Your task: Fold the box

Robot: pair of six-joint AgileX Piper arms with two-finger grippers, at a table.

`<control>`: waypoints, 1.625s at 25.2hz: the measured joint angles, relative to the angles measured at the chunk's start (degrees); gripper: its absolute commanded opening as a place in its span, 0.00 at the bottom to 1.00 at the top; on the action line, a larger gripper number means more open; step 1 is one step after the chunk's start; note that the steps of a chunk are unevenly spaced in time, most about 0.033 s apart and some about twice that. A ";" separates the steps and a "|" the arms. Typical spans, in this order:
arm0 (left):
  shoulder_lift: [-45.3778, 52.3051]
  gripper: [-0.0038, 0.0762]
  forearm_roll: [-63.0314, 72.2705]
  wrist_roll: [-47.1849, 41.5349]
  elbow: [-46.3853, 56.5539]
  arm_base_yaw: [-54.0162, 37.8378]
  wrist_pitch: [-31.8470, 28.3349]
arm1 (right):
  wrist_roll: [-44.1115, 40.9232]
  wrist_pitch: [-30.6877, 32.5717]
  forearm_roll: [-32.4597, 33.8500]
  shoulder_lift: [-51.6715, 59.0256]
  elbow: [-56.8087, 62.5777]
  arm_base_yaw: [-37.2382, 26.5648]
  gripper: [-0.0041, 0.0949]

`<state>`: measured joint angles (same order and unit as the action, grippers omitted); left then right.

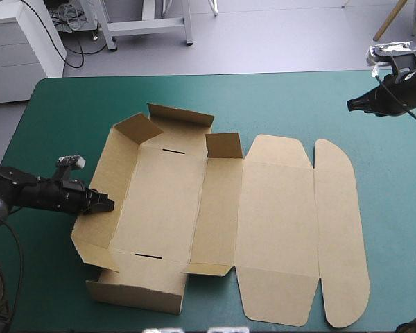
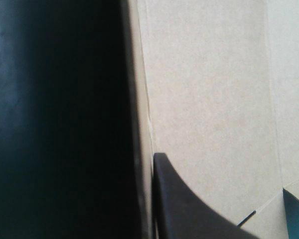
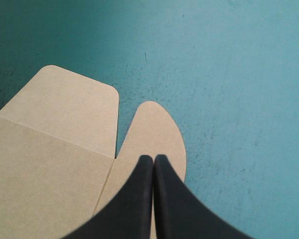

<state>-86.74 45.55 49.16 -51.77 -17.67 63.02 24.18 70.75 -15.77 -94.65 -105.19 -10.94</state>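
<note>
Beyond the far edge of the table [image 1: 277,97] we see a pale grey floor [image 1: 277,35]. A white cabinet [image 1: 17,48] stands at the far left, with black cables [image 1: 73,21] beside it, then a grey metal frame [image 1: 152,26]. Wooden legs [image 1: 394,17] stand at the far right.

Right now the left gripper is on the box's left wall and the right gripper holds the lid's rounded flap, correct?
Not quite. The right gripper, shut, holds nothing: the high view shows it near the table's far right corner, clear of the box. The left gripper is on the left wall, as said.
</note>
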 measured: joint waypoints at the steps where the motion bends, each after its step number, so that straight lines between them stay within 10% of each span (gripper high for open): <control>1: 0.00 0.04 -0.26 0.00 -1.66 0.78 0.64 | 0.16 0.00 0.00 0.00 -0.02 0.00 0.02; 19: -2.24 0.04 -36.54 -4.60 -37.31 33.24 -3.13 | 1.22 0.00 -6.09 3.14 -4.04 0.00 0.02; 41: -0.94 0.04 -87.66 -17.17 -26.80 64.58 -27.62 | -2.07 0.65 -6.44 9.20 -4.09 0.00 0.02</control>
<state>-87.68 -42.11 32.00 -78.58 46.90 35.40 22.11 71.39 -22.21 -85.45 -109.28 -10.94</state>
